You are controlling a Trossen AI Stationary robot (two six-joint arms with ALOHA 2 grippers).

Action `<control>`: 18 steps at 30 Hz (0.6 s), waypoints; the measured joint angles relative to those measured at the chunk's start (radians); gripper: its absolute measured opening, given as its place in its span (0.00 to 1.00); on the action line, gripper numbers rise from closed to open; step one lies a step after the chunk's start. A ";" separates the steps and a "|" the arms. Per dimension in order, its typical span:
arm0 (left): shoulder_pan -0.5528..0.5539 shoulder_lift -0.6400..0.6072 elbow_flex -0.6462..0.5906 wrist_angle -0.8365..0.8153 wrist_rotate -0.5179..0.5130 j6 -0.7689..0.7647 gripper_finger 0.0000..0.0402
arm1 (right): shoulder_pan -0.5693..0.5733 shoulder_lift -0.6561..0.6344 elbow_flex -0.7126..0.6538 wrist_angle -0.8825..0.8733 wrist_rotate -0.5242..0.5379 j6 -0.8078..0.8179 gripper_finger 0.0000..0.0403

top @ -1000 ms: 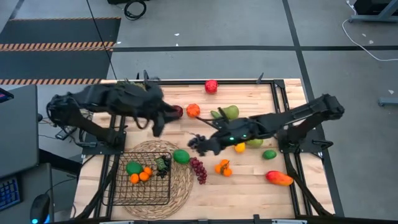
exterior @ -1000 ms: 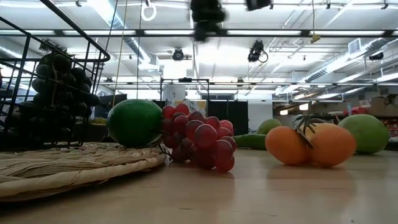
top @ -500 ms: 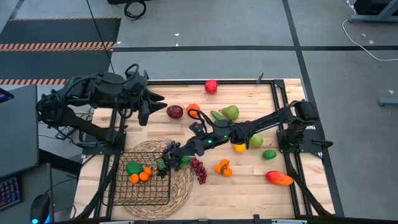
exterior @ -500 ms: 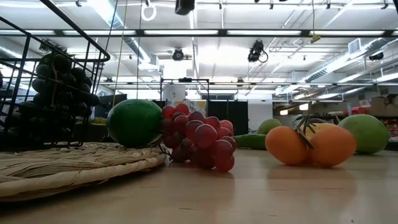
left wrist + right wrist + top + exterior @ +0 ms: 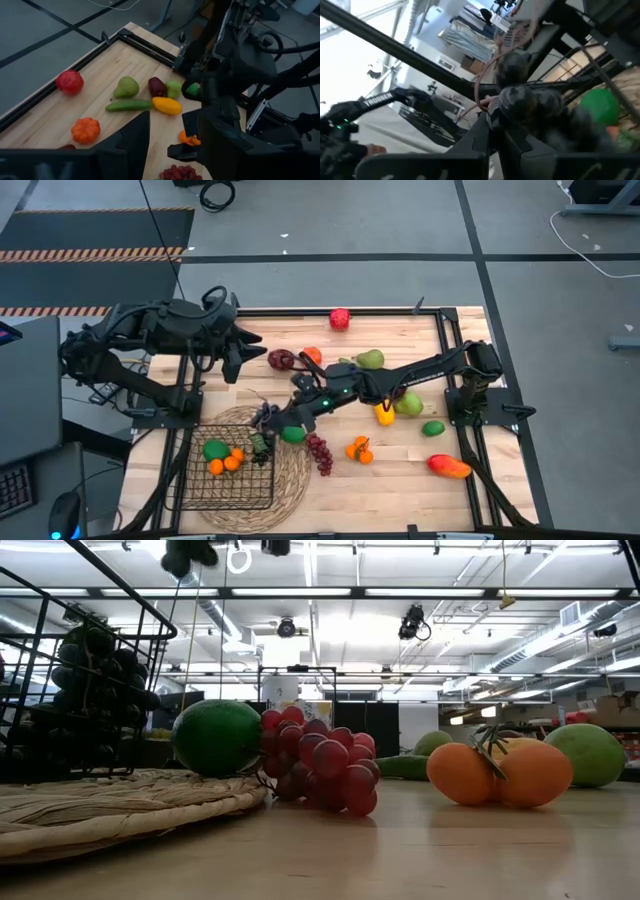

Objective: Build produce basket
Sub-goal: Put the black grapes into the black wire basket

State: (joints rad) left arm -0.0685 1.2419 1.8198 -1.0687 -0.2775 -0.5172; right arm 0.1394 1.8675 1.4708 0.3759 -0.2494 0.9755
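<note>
The black wire basket (image 5: 195, 480) sits on a round woven mat (image 5: 290, 475) at the near left. It holds a green lime (image 5: 215, 448), small oranges (image 5: 230, 462) and a dark grape bunch (image 5: 259, 446). My right gripper (image 5: 268, 416) reaches across the table and is shut on another dark grape bunch (image 5: 520, 100) above the basket's right rim. My left gripper (image 5: 235, 358) is open and empty, raised over the far left of the table. More produce lies loose on the table. My right gripper pinches the dark grape bunch (image 5: 512, 107) between its two fingers; the grapes themselves hide which part. The arm comes slanting from the table's right. The bunch is lifted clear, above the basket's right rim, and shows high up in the low view (image 5: 190, 552).
A green lime (image 5: 291, 433) and red grapes (image 5: 320, 452) lie at the mat's right edge. Tangerines (image 5: 358, 448), a mango (image 5: 450, 467), a lime (image 5: 432, 428), yellow squash (image 5: 385, 416), a pear (image 5: 371, 360), a cucumber (image 5: 129, 105) and red apples (image 5: 340, 318) are spread right and far.
My right gripper has carried the dark grape bunch toward the table's left, from mid-table to above the basket's right rim. My left gripper has drawn back toward the far left edge, away from the table's middle.
</note>
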 joint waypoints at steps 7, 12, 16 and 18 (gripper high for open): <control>0.000 -0.008 0.000 -0.001 -0.063 -0.002 0.43 | 0.013 0.000 0.003 -0.002 0.009 -0.119 0.06; 0.000 -0.021 0.000 0.001 -0.109 -0.006 0.43 | 0.023 -0.001 0.003 -0.014 0.010 -0.141 0.06; 0.000 -0.019 0.000 -0.031 -0.064 -0.036 0.43 | 0.022 -0.001 0.003 -0.011 0.020 -0.141 0.06; -0.001 -0.019 0.000 -0.065 0.001 -0.026 0.43 | 0.023 -0.001 0.003 -0.001 0.020 -0.139 0.06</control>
State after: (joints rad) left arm -0.0692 1.2224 1.8198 -1.1339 -0.2770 -0.5437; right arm 0.1620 1.8664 1.4734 0.3750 -0.2298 0.8360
